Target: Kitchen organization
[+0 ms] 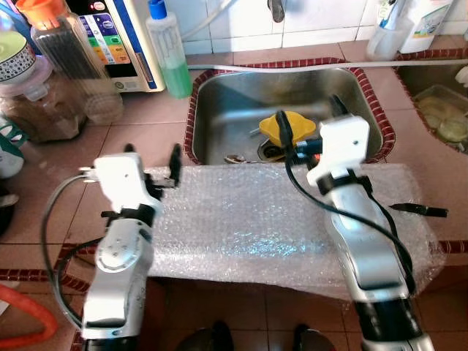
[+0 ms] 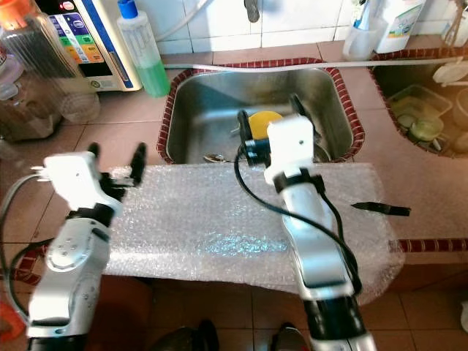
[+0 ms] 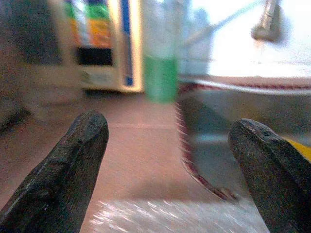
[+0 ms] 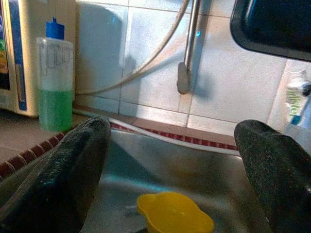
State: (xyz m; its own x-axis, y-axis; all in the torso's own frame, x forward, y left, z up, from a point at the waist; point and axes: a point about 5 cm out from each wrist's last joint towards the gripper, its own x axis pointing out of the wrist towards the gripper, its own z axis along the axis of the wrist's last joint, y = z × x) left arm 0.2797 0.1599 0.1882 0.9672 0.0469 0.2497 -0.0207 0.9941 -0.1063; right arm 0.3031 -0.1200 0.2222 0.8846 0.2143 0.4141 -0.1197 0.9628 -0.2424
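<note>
Since the job is just "kitchen organization", my guess is the thing in play is the bubble wrap sheet (image 1: 270,219), which lies flat on the desk (image 1: 146,139) right in front of the sink (image 1: 219,95). Its long axis runs side to side, parallel to the sink's front rim, with its far edge just at that rim and its near edge hanging a bit over the desk's front. It looks spread out like a mat, so maybe it's meant as padding, or it's waiting to be folded away; hard to say which.

In the sink sits a yellow cup (image 1: 292,126) near the drain, so it's probably parked there for washing. Left of the sink, at its back corner, stands a green soap bottle (image 1: 167,51), handy for the tap (image 4: 187,58).

The left hand (image 1: 152,161) hovers over the sheet's left end beside the sink's front left corner, fingers spread wide, holding nothing. The right hand (image 4: 175,160) sits over the sink's front rim aimed at the yellow cup, also wide open and empty. A black knife-like thing (image 1: 418,210) lies on the sheet's right end.
</note>
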